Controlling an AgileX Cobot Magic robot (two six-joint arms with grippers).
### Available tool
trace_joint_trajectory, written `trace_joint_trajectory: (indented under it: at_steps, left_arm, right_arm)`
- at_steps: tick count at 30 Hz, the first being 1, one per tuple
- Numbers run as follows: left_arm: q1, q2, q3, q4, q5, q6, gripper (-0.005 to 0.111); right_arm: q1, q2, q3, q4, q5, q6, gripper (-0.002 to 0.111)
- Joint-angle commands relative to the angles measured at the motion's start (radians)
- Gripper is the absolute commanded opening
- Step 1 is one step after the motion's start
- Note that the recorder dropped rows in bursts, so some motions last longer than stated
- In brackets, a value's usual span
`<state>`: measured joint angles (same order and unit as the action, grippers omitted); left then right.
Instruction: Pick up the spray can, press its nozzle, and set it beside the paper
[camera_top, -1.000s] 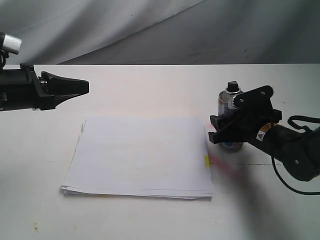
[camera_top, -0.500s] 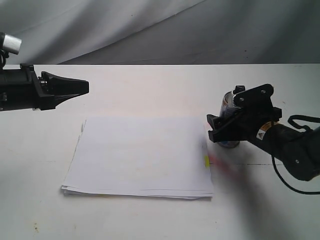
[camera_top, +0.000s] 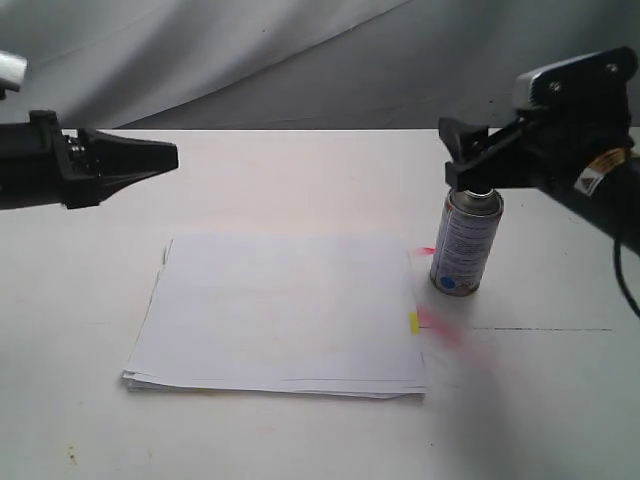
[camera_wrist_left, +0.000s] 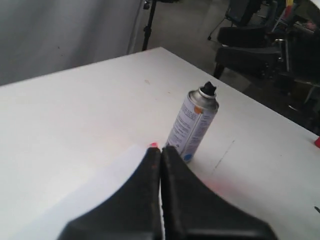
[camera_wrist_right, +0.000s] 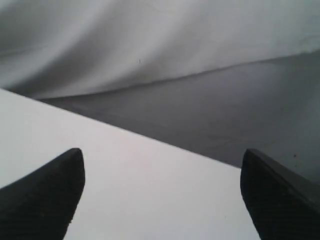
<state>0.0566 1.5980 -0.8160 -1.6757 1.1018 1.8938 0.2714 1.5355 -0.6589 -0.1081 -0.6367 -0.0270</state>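
The spray can (camera_top: 464, 245) stands upright on the white table, just right of the paper (camera_top: 280, 310), near the paper's yellow tab (camera_top: 413, 322). Nothing holds it. My right gripper (camera_top: 452, 152) hovers open just above the can's top and hides the nozzle in the exterior view. The right wrist view shows only its gripper (camera_wrist_right: 161, 160) spread wide over bare table. My left gripper (camera_top: 172, 158) is shut and empty, above the table's far left. The left wrist view looks past the gripper (camera_wrist_left: 161, 150) at the can (camera_wrist_left: 192, 125) and its black nozzle (camera_wrist_left: 208, 88).
A pink stain (camera_top: 445, 328) and a thin black line (camera_top: 540, 329) mark the table right of the paper. A grey cloth backdrop (camera_top: 300, 60) hangs behind the table. Dark chairs (camera_wrist_left: 260, 45) stand beyond the table's edge in the left wrist view.
My right gripper, which was round the can, has let go and risen above it. The can now stands free beside the paper. The left arm has barely shifted.
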Motion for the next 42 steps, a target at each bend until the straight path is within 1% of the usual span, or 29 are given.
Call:
trace_joint_trajectory:
  at_steps: [1, 4, 6, 8, 11, 14, 18, 20, 22, 24, 27, 30, 34, 36, 40, 42]
  left_arm:
    - [0.002, -0.156, -0.004, -0.035, -0.071, -0.037, 0.000]
    - [0.002, -0.294, -0.004, -0.019, -0.108, -0.090, 0.000]
    - [0.002, -0.400, -0.004, 0.016, -0.109, -0.145, 0.000]
    - [0.002, -0.493, -0.004, 0.074, -0.109, -0.232, 0.000]
    - [0.002, -0.637, 0.006, 0.210, -0.123, -0.378, 0.000]
    - [0.002, -0.762, 0.043, 0.289, -0.164, -0.453, 0.000]
    - [0.002, -0.918, 0.148, 0.219, -0.248, -0.462, 0.000]
    - [0.002, -0.996, 0.223, 0.186, -0.301, -0.462, 0.000]
    - [0.002, -1.058, 0.295, 0.183, -0.355, -0.468, 0.000]
    - [0.002, -1.115, 0.367, 0.146, -0.427, -0.482, 0.000]
    - [0.002, -1.164, 0.466, 0.029, -0.497, -0.437, 0.000]
    - [0.002, -1.168, 0.518, -0.066, -0.519, -0.364, 0.000]
    - [0.002, -1.146, 0.531, -0.069, -0.523, -0.261, 0.000]
    - [0.002, -1.132, 0.531, -0.069, -0.527, -0.229, 0.000]
    - [0.002, -1.106, 0.531, -0.069, -0.530, -0.218, 0.000]
    - [0.002, -1.106, 0.531, -0.069, -0.524, -0.215, 0.000]
  right_arm:
    - [-0.002, -0.176, -0.001, 0.003, 0.093, -0.007, 0.078]
    - [-0.002, -0.312, -0.001, 0.003, 0.211, -0.005, 0.078]
    - [-0.002, -0.417, -0.001, 0.003, 0.316, -0.002, 0.078]
    - [-0.002, -0.517, -0.001, 0.003, 0.418, 0.002, 0.078]
    - [-0.002, -0.686, -0.001, 0.003, 0.602, 0.008, 0.076]
    - [-0.002, -0.843, -0.001, 0.022, 0.783, 0.008, 0.072]
    - [-0.002, -1.013, -0.001, 0.098, 1.003, 0.008, 0.067]
    - [-0.002, -1.093, -0.001, 0.158, 1.101, 0.008, 0.063]
    - [-0.002, -1.153, -0.001, 0.196, 1.175, 0.008, 0.058]
    - [-0.002, -1.200, -0.001, 0.209, 1.224, 0.008, 0.049]
    - [-0.002, -1.227, 0.005, 0.203, 1.220, 0.008, 0.035]
    - [-0.002, -1.227, 0.049, 0.203, 1.144, 0.008, 0.019]
    - [-0.002, -1.227, 0.184, 0.205, 0.929, 0.008, 0.001]
    - [-0.002, -1.227, 0.264, 0.208, 0.785, 0.008, 0.000]
    - [-0.002, -1.227, 0.401, 0.210, 0.584, 0.008, 0.000]
    - [-0.002, -1.227, 0.431, 0.210, 0.606, 0.008, 0.000]
